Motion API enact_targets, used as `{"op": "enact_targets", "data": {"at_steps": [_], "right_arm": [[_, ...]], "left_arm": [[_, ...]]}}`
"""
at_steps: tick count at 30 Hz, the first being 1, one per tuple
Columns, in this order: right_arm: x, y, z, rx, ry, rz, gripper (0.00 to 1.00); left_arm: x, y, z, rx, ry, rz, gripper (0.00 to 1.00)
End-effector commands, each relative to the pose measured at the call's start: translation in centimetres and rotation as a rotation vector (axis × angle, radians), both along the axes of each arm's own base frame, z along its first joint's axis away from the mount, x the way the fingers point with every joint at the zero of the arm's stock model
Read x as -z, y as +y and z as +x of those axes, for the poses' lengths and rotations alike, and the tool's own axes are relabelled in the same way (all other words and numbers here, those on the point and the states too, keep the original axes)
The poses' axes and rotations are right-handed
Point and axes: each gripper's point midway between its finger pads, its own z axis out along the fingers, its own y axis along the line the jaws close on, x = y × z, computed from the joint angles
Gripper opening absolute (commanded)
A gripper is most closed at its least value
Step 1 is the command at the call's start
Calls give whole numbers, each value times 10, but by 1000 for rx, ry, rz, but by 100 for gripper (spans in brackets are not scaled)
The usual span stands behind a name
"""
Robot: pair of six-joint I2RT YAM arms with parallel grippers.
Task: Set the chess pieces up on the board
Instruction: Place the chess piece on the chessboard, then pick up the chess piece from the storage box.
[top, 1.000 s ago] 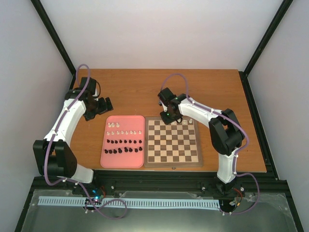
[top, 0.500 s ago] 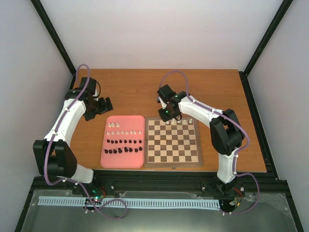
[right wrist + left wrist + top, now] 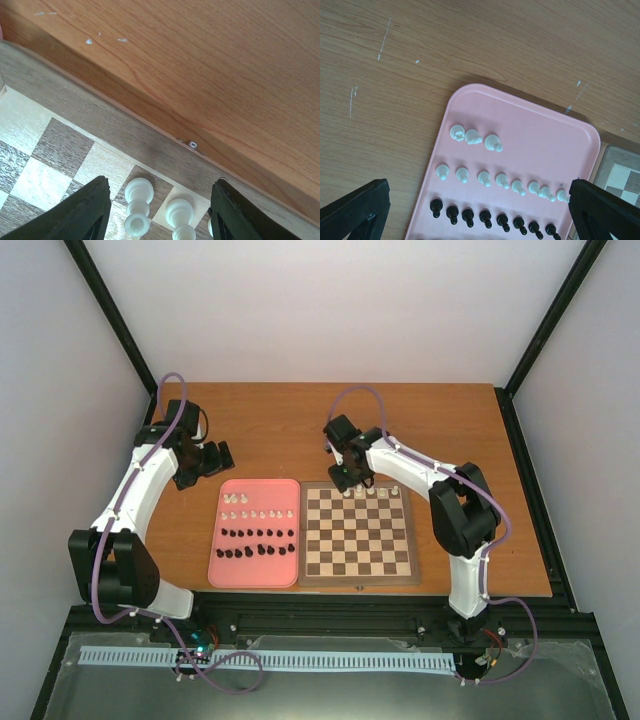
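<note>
- The chess pieces point(image 3: 484, 177) are tiny turned figures, glossy white or black, each smaller than one square.
- You find the board point(image 3: 360, 545) on the wooden table point(image 3: 270, 420) in front of the right arm. It has brown and cream checks inside a brown border, and its left edge sits just beside the pink tray point(image 3: 255, 573).
- On the board, a short line of white pieces point(image 3: 372, 492) stands along the far row.
- In the right wrist view you see two of them point(image 3: 137, 205) upright on neighbouring squares against the far border.
- The tray carries the remainder. Three larger white figures point(image 3: 470, 136) bunch near its far-left corner, with a row of white pawns point(image 3: 501, 180) below them. The black pieces point(image 3: 258, 533) fill two rows nearest the arms.
- The right gripper point(image 3: 345, 480) hangs over the board's far edge with its fingers point(image 3: 85, 215) spread, gripping nothing.
- The left gripper point(image 3: 222, 455) hangs over bare table beyond the tray's far-left corner, also spread wide and holding nothing.
</note>
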Motion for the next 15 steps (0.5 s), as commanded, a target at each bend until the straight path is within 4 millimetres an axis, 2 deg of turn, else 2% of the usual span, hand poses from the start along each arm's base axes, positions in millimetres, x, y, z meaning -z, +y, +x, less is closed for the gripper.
{"op": "enact_targets", "data": {"at_steps": [1, 6, 10, 12, 15], "right_arm": [[-17, 3, 12, -8, -56, 11, 57], [-33, 28, 19, -48, -80, 69, 58], [-51, 69, 20, -118, -91, 134, 58], [-58, 83, 21, -123, -86, 172, 58], [-69, 90, 26, -101, -106, 210, 58]], "left_arm": [[-4, 0, 5, -6, -24, -12, 100], [-5, -1, 5, -6, -28, -16, 100], [-4, -2, 3, 0, -30, -23, 100], [-7, -6, 4, 27, -50, -38, 100], [-9, -12, 3, 81, -84, -47, 91]]}}
